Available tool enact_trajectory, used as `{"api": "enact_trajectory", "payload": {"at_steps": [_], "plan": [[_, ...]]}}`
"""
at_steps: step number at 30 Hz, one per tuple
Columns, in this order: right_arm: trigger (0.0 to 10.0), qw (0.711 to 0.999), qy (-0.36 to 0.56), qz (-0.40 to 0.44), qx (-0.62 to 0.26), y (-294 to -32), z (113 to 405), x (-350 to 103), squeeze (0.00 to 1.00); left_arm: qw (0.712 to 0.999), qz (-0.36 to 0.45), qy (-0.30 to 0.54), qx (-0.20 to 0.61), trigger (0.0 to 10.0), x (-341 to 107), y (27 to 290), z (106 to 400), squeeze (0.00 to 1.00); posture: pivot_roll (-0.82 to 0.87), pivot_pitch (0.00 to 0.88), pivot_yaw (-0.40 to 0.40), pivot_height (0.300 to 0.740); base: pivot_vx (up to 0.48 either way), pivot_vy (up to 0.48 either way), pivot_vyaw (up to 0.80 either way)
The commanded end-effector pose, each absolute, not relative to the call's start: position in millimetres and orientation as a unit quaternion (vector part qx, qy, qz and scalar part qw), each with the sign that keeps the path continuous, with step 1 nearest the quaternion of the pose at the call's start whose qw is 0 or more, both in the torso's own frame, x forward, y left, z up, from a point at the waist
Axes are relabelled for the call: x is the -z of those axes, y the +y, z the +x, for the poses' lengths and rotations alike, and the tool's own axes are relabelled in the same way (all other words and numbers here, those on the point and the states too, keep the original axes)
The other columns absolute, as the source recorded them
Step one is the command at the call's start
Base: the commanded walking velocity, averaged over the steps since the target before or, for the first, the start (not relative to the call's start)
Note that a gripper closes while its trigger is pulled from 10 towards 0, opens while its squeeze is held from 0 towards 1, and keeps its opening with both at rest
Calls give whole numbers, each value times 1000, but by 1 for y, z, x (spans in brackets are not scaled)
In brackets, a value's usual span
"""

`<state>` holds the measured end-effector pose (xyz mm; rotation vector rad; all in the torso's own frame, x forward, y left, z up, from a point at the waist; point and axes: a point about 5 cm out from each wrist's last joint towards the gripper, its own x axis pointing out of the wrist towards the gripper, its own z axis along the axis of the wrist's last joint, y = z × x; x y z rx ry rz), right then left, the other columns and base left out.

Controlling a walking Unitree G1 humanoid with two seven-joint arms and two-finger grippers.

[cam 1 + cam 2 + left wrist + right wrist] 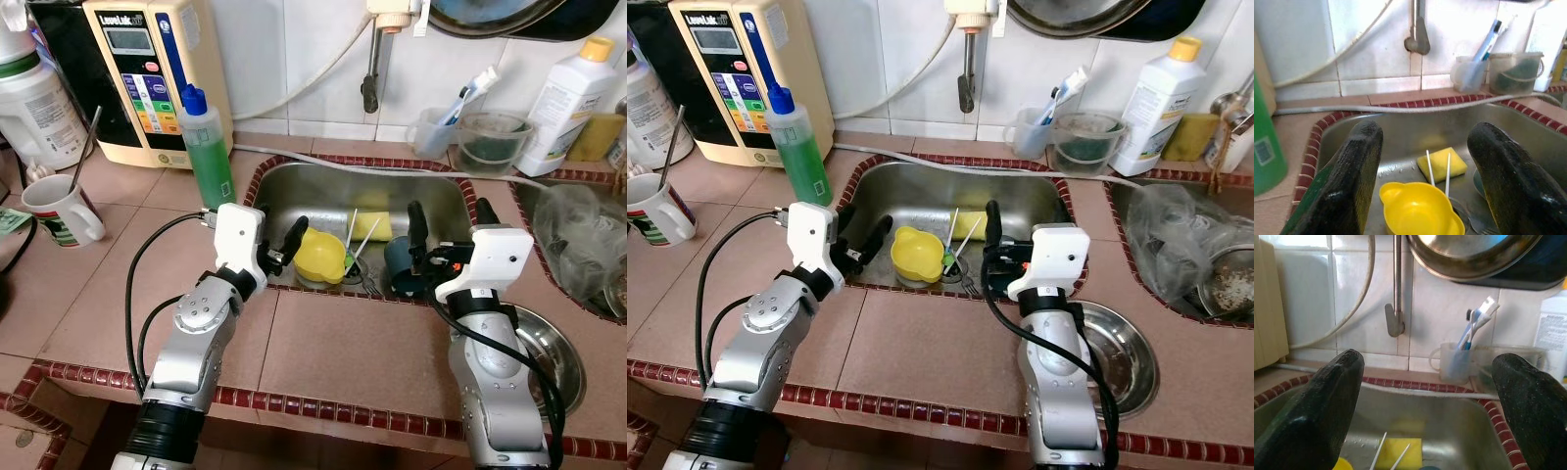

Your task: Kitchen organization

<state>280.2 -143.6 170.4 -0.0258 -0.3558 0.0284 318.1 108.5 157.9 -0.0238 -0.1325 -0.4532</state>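
Observation:
A steel sink [294,186] is set into the tiled counter. In it lie a yellow cup [321,253], a yellow sponge [1442,164], two white sticks [359,235] and a dark teal cup [402,266]. My left gripper [279,245] hangs open over the sink's near left rim, pointing at the yellow cup [1420,210] with nothing between its fingers. Over the near right rim my right gripper [451,220] is open just above the teal cup, holding nothing. It looks toward the faucet [1396,308].
A green soap bottle [208,147] and a cream water machine [157,73] stand at back left, with a mug [59,211] holding a spoon. Behind the sink are a toothbrush cup [436,127], a tub [493,140] and a white bottle [563,108]. A steel bowl [554,357] sits near right.

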Motion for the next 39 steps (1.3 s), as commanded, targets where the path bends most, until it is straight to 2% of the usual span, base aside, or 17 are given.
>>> {"api": "enact_trajectory", "payload": {"at_steps": [1,8,34,39], "plan": [[10000,982,-189,-16,-13,-142,277,-176,0,972,-10,-73,224,10000,-161,114,317,0,-212,15,41,740,0,0,0],[10000,983,-180,-27,-22,-141,274,-172,0,973,-5,-73,218,10000,-161,121,315,0,-206,19,33,740,0,-89,0],[10000,984,-167,-33,-43,-134,272,-167,0,973,-13,-64,223,10000,-160,118,313,0,-199,11,25,740,0,-459,0],[10000,985,-151,-13,-81,-132,263,-161,0,969,-31,-68,234,10000,-161,121,308,0,-196,1,18,740,0,0,0]]}}
